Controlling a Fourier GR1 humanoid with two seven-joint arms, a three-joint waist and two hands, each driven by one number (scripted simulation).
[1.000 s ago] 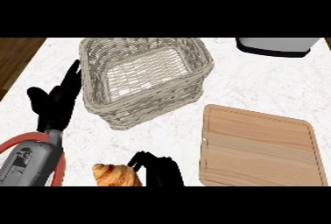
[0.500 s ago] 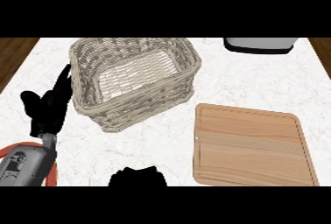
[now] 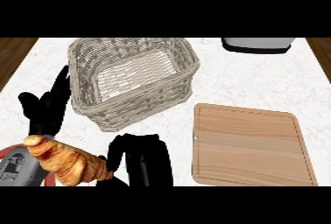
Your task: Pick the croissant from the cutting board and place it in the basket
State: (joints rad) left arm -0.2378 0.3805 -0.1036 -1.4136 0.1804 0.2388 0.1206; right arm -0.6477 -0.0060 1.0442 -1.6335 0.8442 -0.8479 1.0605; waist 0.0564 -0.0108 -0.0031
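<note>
The golden-brown croissant [image 3: 66, 161] hangs at the lower left, large in the head view and in front of my left forearm. Its right end meets the thumb side of my right hand [image 3: 141, 158], whose fingers curl beside it and hide that end. The woven basket [image 3: 92, 109] stands behind them at the upper left, with nothing inside. The wooden cutting board [image 3: 249, 146] lies bare at the right. My left hand [image 3: 44, 110] rests open, fingers up, against the basket's left wall.
A white appliance with a dark base [image 3: 257, 44] stands at the counter's far right edge. The marble counter [image 3: 258, 83] ends in a dark wooden floor at the left and right edges.
The croissant, hidden behind my right hand half a second ago, now shows again, bigger and higher than a second ago. My right hand has come up with it; the left hand stayed put.
</note>
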